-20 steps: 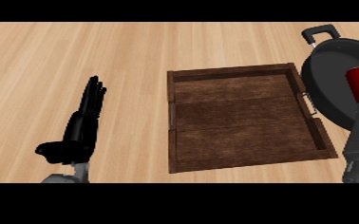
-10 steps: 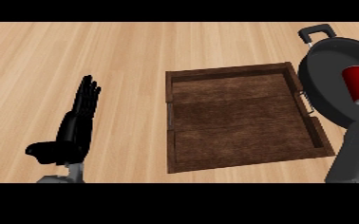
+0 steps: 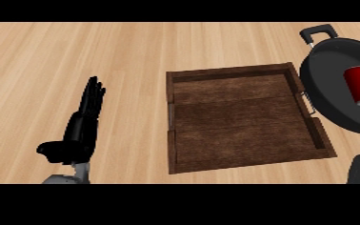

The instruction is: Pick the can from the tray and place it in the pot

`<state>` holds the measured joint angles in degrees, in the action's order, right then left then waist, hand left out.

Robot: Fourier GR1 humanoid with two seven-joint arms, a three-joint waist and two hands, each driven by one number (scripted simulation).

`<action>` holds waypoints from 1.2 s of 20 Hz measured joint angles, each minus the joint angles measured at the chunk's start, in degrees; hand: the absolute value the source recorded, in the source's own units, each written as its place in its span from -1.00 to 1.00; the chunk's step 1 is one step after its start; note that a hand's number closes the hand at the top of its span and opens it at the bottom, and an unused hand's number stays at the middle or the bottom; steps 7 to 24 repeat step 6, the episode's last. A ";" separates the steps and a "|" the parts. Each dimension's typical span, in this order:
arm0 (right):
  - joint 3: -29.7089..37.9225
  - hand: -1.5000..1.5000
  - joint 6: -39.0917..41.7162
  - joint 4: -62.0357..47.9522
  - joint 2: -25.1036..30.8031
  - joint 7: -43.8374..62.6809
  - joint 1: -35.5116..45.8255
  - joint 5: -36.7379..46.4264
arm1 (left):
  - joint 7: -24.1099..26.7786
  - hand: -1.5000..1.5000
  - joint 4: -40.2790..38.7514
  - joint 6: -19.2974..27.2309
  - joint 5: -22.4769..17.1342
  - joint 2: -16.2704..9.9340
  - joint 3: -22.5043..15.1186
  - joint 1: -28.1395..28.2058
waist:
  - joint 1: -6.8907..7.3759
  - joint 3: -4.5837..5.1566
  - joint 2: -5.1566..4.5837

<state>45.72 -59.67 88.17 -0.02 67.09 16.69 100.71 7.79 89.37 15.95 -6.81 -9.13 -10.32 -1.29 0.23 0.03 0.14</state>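
At the near left of the counter our black left hand (image 3: 79, 131) rests with its fingers straight and together, pointing to the far side, thumb out to the left, holding nothing; its grey forearm (image 3: 67, 178) comes in from the near edge. Our right hand hardly shows: only a dark sliver sits at the near right corner, and we cannot tell how its fingers stand. Between the two lies the dark brown rectangular wooden tray (image 3: 311, 128), and we see nothing in it. Just beside its right wall sits the round dark grey pot with a black handle (image 3: 325, 78), cut by the right edge, and inside it shows the red can (image 3: 353, 81). We judge the placing done; what remains is to draw the right arm clear
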 measured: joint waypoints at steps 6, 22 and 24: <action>-1.64 -1.00 -0.55 8.51 0.00 2.52 -7.67 0.41 | 0.38 0.00 -0.37 -0.71 -0.29 -0.05 0.64 0.20 | -0.25 -0.01 0.04; -1.64 -1.00 -0.55 8.51 0.00 2.52 -7.67 0.41 | 0.38 0.00 -0.37 -0.71 -0.29 -0.05 0.64 0.20 | -0.25 -0.01 0.04; -1.64 -1.00 -0.55 8.51 0.00 2.52 -7.67 0.41 | 0.38 0.00 -0.37 -0.71 -0.29 -0.05 0.64 0.20 | -0.25 -0.01 0.04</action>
